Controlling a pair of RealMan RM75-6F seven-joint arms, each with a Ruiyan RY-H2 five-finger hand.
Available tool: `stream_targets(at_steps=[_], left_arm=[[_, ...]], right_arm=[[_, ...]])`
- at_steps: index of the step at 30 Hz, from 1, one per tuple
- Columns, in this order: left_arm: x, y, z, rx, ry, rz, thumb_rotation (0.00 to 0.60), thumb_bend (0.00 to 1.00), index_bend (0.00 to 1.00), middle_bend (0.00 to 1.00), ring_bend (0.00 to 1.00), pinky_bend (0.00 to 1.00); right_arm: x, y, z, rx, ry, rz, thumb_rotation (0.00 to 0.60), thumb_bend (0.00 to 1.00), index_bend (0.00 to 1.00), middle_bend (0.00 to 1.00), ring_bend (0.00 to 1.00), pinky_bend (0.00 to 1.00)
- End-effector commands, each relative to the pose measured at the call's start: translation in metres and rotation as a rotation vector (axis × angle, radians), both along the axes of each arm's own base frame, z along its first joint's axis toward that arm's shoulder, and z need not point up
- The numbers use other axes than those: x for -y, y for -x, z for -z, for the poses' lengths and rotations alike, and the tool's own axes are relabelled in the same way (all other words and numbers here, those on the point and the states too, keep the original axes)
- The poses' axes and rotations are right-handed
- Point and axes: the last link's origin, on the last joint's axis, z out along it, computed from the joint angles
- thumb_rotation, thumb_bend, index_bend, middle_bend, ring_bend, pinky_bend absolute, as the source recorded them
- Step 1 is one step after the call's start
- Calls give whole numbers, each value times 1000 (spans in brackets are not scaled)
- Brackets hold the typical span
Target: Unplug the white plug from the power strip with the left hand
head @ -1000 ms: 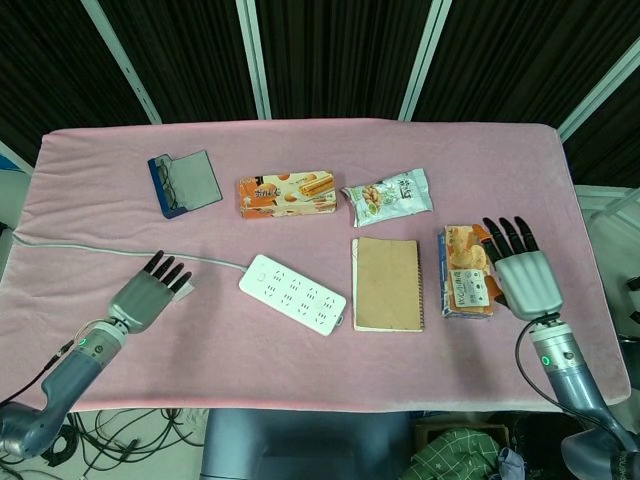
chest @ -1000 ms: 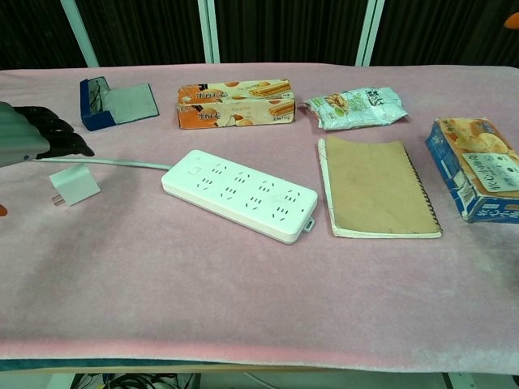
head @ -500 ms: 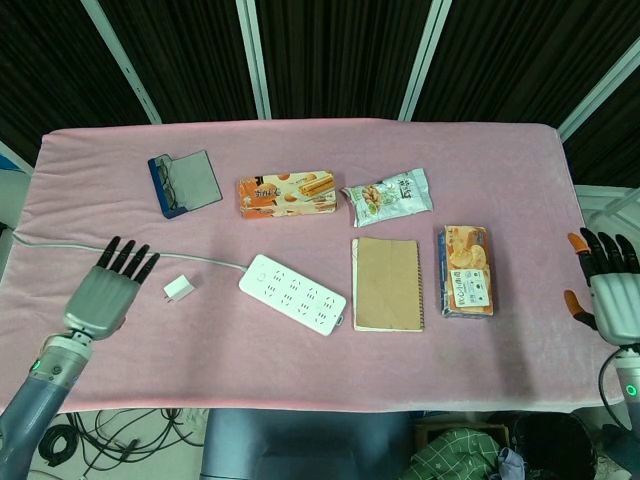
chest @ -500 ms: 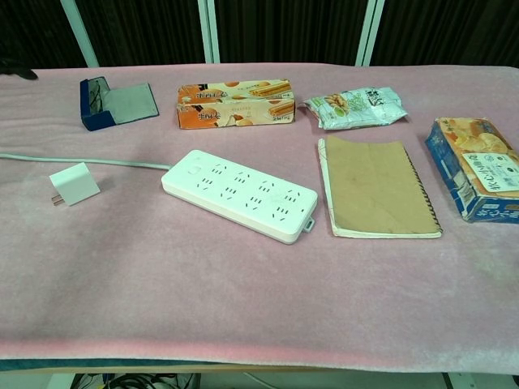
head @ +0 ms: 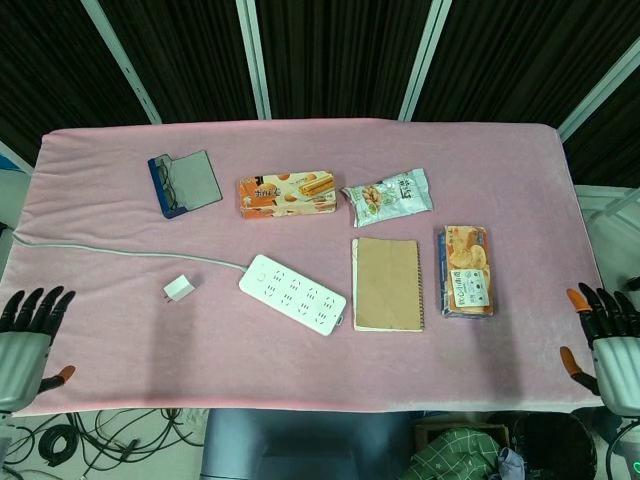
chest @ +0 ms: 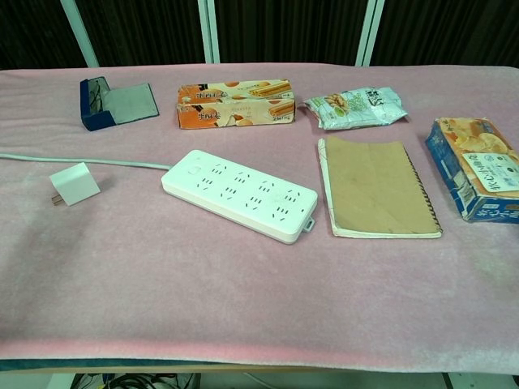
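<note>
Seeing both my hands off the near table edge: left hand (head: 22, 340) at the left corner, fingers spread, holding nothing; right hand (head: 610, 340) at the right corner, likewise spread and empty. White plug (chest: 73, 184) lies loose on the pink cloth (chest: 243, 324), out of the power strip (chest: 240, 194), just left of it, beside its cord (chest: 81, 160). Notebook (chest: 375, 186) right of the strip. Farther back: glasses case (chest: 117, 102), biscuit box (chest: 235, 103), snack bag (chest: 355, 107).

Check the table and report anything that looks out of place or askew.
The white plug lies loose on its side on the pink cloth, left of the power strip, which sits diagonal. Nothing looks spilled or damaged.
</note>
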Motion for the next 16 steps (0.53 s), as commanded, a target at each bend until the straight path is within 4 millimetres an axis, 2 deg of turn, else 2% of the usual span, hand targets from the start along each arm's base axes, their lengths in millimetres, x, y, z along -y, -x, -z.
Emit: stream_targets(at_steps=[1, 5, 11, 16], left_arm=[[18, 11, 0, 78, -68, 4, 600, 99, 70, 43, 0, 0], [25, 19, 0, 121, -90, -3, 600, 99, 70, 42, 0, 0], [29, 22, 0, 116, -108, -23, 600, 99, 70, 39, 0, 0], [26, 24, 1, 108, -109, -37, 600, 99, 69, 37, 0, 0]], right_arm=[[-12, -9, 15, 35, -14, -8, 600, 292, 12, 30, 42, 39], [-16, -6, 22, 29, -34, 0, 600, 292, 10, 30, 41, 39], [-15, -4, 20, 31, -37, -3, 600, 292, 10, 30, 42, 39], [-14, -5, 21, 56, -44, -7, 600, 292, 9, 30, 42, 39]])
